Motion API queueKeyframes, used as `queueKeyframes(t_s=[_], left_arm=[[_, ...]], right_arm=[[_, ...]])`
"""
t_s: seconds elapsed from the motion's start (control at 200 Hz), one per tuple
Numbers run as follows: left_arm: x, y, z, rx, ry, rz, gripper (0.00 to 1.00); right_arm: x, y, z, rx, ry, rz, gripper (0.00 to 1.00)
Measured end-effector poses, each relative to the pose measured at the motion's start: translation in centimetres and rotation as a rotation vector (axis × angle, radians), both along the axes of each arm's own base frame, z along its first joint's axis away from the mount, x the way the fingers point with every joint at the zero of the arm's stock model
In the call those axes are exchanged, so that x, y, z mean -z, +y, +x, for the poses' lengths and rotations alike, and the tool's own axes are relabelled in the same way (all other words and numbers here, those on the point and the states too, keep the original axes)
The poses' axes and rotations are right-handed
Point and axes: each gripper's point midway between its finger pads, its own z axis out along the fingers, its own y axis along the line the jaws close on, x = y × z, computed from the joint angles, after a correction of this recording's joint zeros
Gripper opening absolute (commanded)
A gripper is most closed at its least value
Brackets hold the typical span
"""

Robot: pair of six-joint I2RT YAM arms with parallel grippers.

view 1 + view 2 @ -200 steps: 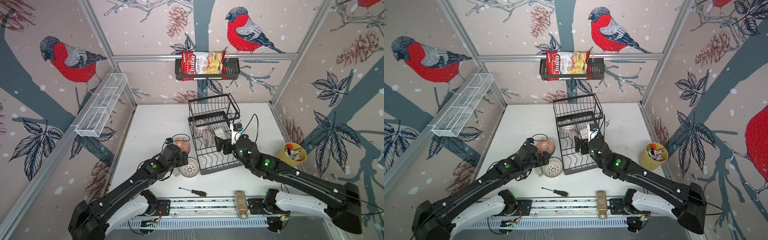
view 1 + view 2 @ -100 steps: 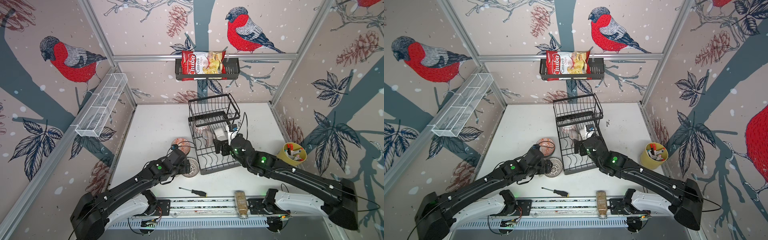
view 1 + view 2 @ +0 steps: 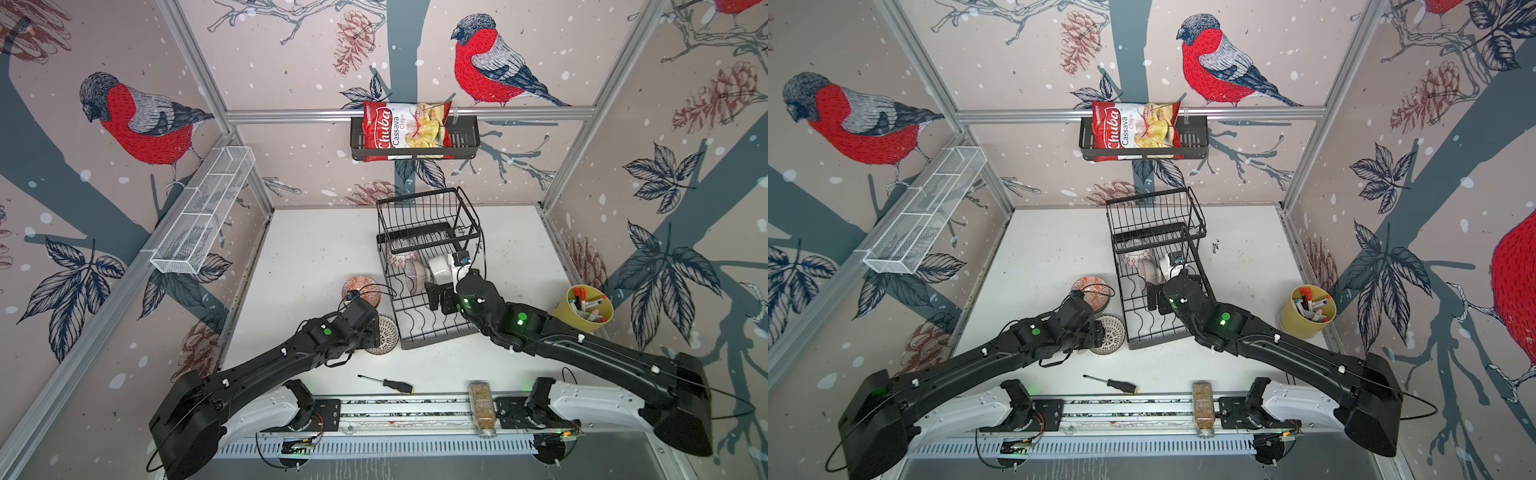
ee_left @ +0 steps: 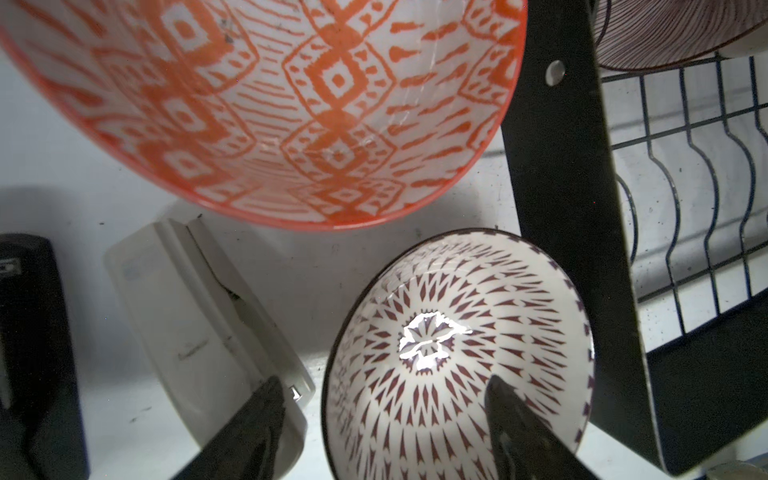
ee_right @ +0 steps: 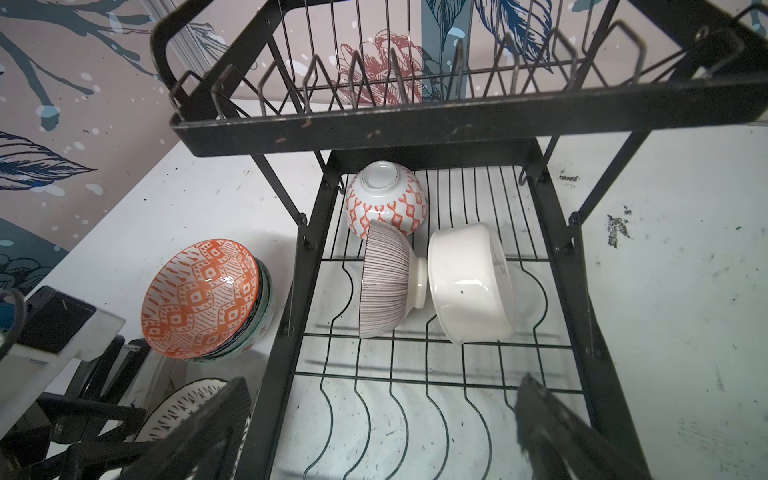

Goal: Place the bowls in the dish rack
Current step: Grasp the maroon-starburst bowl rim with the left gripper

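Note:
The black wire dish rack (image 3: 436, 341) (image 3: 1154, 343) stands mid-table. Its lower tier holds three bowls: an upside-down orange-lattice one (image 5: 386, 199), a striped one (image 5: 384, 286) on its side, and a plain white one (image 5: 469, 282) on its side. Left of the rack, an orange-patterned bowl (image 3: 360, 289) (image 4: 291, 104) tops a stack. Nearer sits a white bowl with red-brown marks (image 3: 384, 338) (image 4: 449, 353). My left gripper (image 4: 380, 382) is open astride that bowl's rim, one finger inside, one outside and clear of it. My right gripper (image 5: 384, 380) (image 3: 436, 297) hangs open over the rack's empty wavy wires.
A yellow cup of markers (image 3: 588, 307) stands right of the rack. A screwdriver (image 3: 386, 383) and a spice jar (image 3: 482, 409) lie near the front rail. A white plastic piece (image 4: 199, 311) lies beside the left gripper. The rack's post (image 4: 561, 208) is close to the marked bowl.
My left gripper has moved from the orange bowl stack toward the front, down over the red-brown marked bowl, and its jaws have narrowed. The right gripper has sunk slightly.

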Motion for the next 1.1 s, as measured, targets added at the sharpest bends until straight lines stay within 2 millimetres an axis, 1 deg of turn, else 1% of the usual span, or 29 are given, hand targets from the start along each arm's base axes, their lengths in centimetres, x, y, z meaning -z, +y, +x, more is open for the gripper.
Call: queueKeyframes(t_s=[0.11,0.325,0.45,0.62,0.85,1.101], left_arm=[[0.3,-0.1,0.0,0.001,0.008,0.007,0.72],[1.1,-0.4,0.0,0.016,0.031,0.018,0.68],[1.5,-0.4,-0.1,0.020,0.047,0.033,0.61],[1.9,-0.5,-0.1,0.020,0.060,0.044,0.45],[1.9,-0.2,0.1,0.013,0.053,0.059,0.29],[2.0,0.0,-0.1,0.012,0.058,0.066,0.23]], right_arm=[[0.6,0.1,0.1,0.000,0.011,-0.017,0.94],[1.4,0.2,0.1,0.000,0.025,-0.041,0.93],[1.6,0.3,0.2,0.000,0.029,-0.047,0.92],[1.9,0.3,0.2,0.000,0.033,-0.053,0.91],[2.4,0.4,0.3,0.002,0.042,-0.064,0.90],[2.8,0.6,0.4,0.002,0.050,-0.078,0.90]])
